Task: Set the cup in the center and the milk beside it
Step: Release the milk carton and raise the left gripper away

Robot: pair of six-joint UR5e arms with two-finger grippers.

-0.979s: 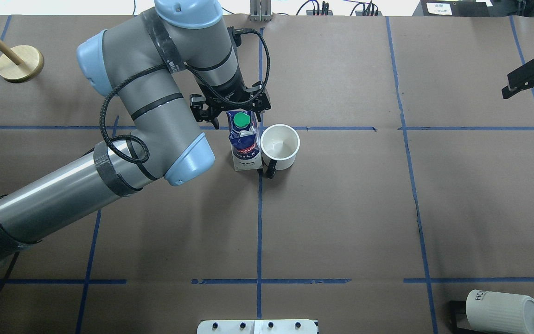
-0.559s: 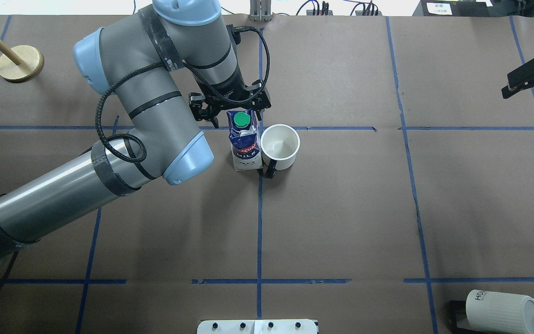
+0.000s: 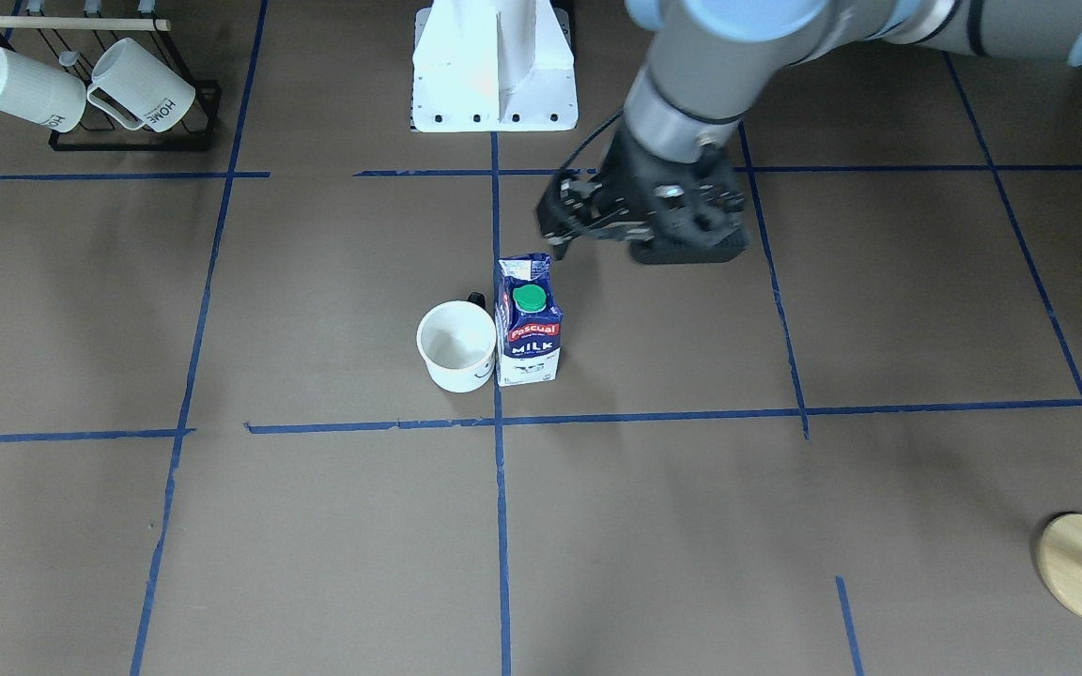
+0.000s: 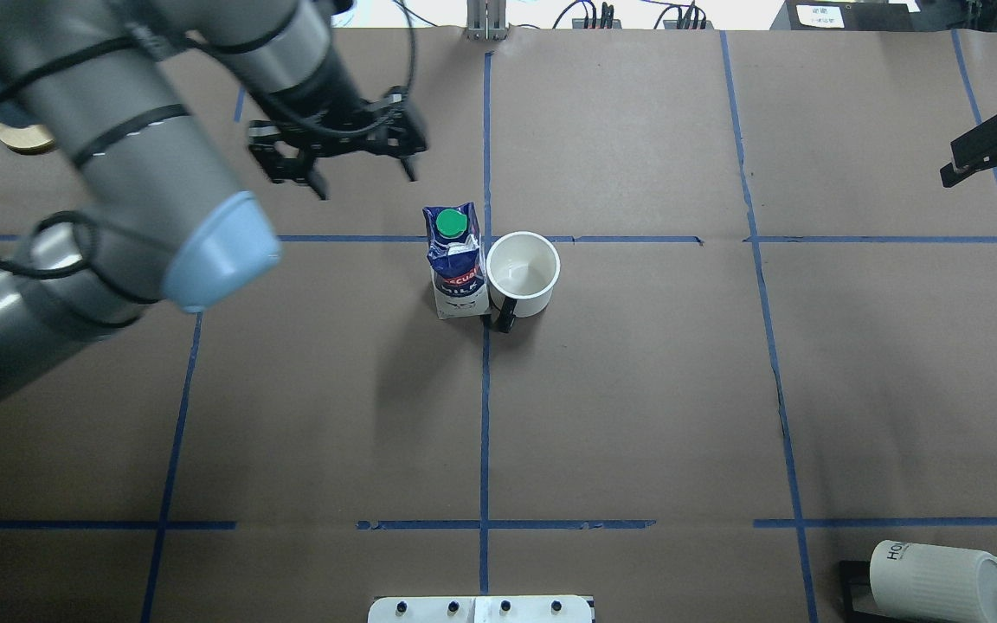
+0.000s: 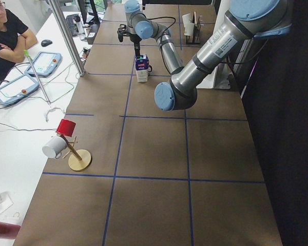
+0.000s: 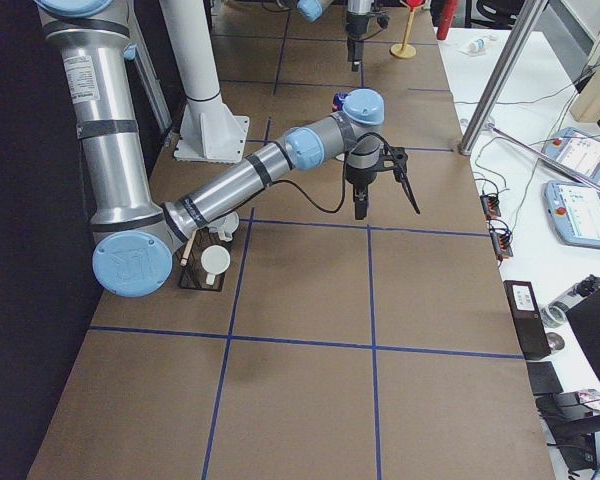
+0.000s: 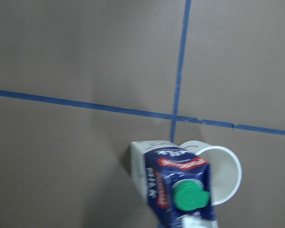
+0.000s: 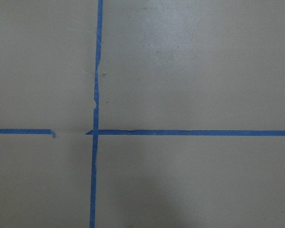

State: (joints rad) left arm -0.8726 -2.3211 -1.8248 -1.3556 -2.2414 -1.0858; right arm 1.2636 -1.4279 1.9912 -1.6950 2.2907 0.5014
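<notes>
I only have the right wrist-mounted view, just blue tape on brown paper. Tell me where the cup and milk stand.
Observer: The cup stands upright by the central tape crossing, the milk upright close beside it on the robot's left.
Operator: Say whether the milk is gripped.
Observer: No, the left claw is open and empty, hanging clear of it.
Operator: Give the cup's facing.
Observer: Its handle points toward the robot's base.
</notes>
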